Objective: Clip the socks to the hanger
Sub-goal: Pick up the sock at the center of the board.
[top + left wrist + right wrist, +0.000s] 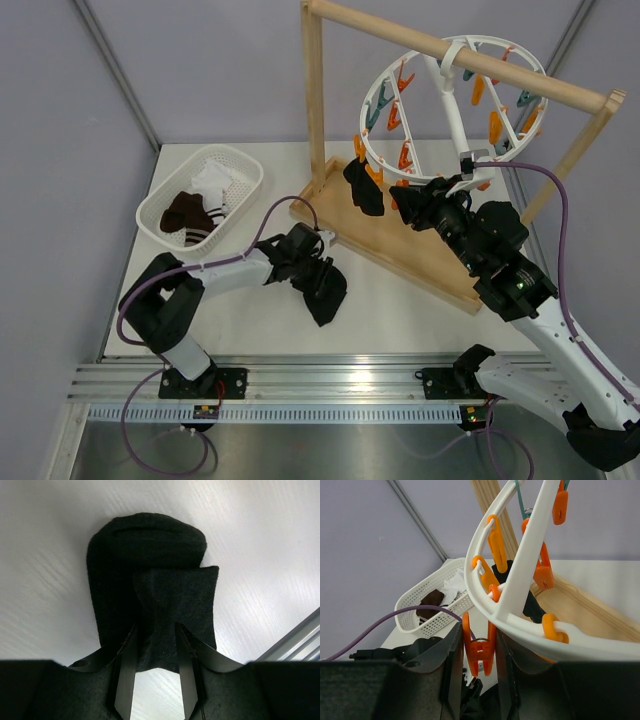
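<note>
My left gripper (310,266) is closing on a black sock (326,291) low over the white table. In the left wrist view the sock (150,555) lies between my open fingers (156,630) and spreads out ahead on the table. My right gripper (413,206) is up at the near lower rim of the white round hanger (452,110). In the right wrist view it (476,636) is shut on a dangling orange clip (479,652) under the hanger's ring (520,582). Another black sock (364,188) hangs clipped at the hanger's left side.
A white mesh basket (158,222) at the back left holds dark brown, white and striped socks (190,212); it also shows in the right wrist view (420,619). The wooden frame stand (313,90) with its base board (400,255) carries the hanger. A purple cable (262,225) loops by the left arm.
</note>
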### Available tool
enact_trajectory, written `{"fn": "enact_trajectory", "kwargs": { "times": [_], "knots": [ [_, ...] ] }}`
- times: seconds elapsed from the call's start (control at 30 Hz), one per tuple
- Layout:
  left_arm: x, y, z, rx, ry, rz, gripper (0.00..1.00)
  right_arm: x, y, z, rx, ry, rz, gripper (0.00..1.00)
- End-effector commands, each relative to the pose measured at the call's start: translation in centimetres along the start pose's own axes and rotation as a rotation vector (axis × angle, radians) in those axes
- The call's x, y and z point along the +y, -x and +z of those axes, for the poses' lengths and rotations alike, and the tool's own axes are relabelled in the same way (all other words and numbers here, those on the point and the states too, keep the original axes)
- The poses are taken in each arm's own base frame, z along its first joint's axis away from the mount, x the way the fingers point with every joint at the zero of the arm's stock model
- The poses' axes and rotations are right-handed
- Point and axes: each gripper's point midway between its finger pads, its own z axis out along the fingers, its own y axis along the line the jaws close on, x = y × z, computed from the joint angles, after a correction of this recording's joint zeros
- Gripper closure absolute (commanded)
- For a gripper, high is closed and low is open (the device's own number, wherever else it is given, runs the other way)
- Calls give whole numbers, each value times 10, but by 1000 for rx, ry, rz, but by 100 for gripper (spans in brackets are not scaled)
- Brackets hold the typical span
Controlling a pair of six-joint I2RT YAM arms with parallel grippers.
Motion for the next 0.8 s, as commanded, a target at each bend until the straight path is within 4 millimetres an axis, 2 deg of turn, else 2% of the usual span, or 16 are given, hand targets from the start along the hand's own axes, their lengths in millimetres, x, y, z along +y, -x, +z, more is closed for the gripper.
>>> {"fn": "enact_trajectory", "kwargs": {
  "times": [0.0, 0.17, 0.27, 0.3, 0.33, 0.4, 0.43, 0.5, 0.57, 0.67, 0.77],
  "knots": [
    [-19, 3, -4, -25, -64, 27, 62, -4, -49, -5, 174, 8, -1, 100],
    [-18, -7, 2, 6, -44, 25, 63, -3, -51, -4, 177, 13, 4, 100],
    [-14, -7, 1, 4, -24, 28, 69, -3, -49, -5, 173, 13, 6, 100],
    [-14, -7, 0, 1, -21, 32, 71, -2, -49, -5, 172, 13, 3, 100],
    [-15, -4, -1, -6, -24, 33, 79, -3, -50, -4, 175, 12, 4, 100],
    [-19, 0, -5, -24, -35, 44, 85, -2, -50, -4, 169, 14, 5, 100],
    [-21, 3, -7, -33, -40, 46, 93, -3, -50, -3, 168, 11, 8, 100],
    [-29, 15, -18, -83, -61, 62, 99, -3, -47, -2, 152, 10, 7, 100],
    [-41, 30, -30, -137, -95, 78, 100, -4, -50, 1, 147, 13, -6, 100],
    [-66, 63, -61, -266, -162, 120, 100, -1, -45, 7, 117, 33, -21, 100],
    [-94, 97, -100, -421, -239, 185, 100, 0, -44, 11, 100, 38, -18, 100]
  ]
}}
